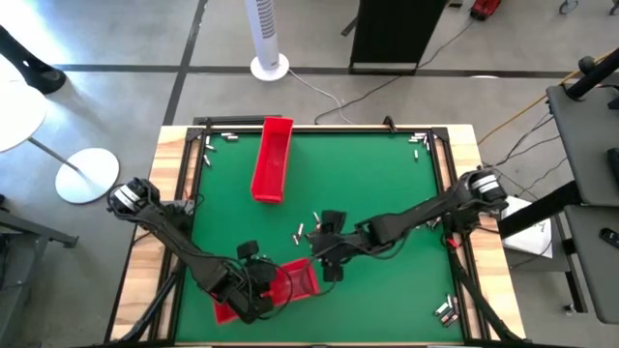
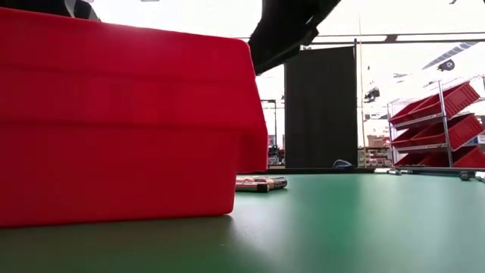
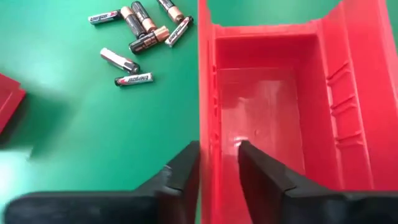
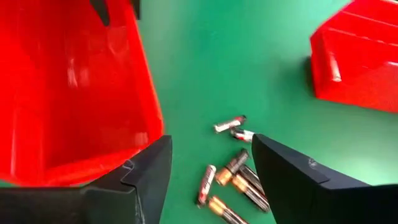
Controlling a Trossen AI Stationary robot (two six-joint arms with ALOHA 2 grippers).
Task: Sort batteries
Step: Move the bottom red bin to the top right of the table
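Observation:
Several batteries (image 4: 233, 177) lie loose on the green mat near the table's middle (image 1: 308, 230); the left wrist view also shows the batteries (image 3: 140, 37). A red tray (image 3: 273, 93) stands on its base at the near edge (image 1: 295, 280). My left gripper (image 3: 217, 158) is open astride that tray's side wall, near the middle of the tray's length. My right gripper (image 4: 211, 155) is open above the mat just short of the batteries, pointing toward the table's left (image 1: 319, 246). A second red tray (image 1: 273, 159) lies at the far side. My left gripper has one finger (image 3: 186, 171) outside and one finger (image 3: 255, 165) inside the near tray's side wall (image 3: 208, 124), slanting down from above. The inner finger stands apart from the wall. Whether the outer finger touches it, I cannot tell. The tray rests on the mat.
More loose batteries lie at the far left corner (image 1: 218, 140), the far right corner (image 1: 418, 143) and the near right edge (image 1: 445, 309). The near tray (image 2: 114, 114) fills the left of the low view. Bare green mat lies on the right half (image 1: 406, 280).

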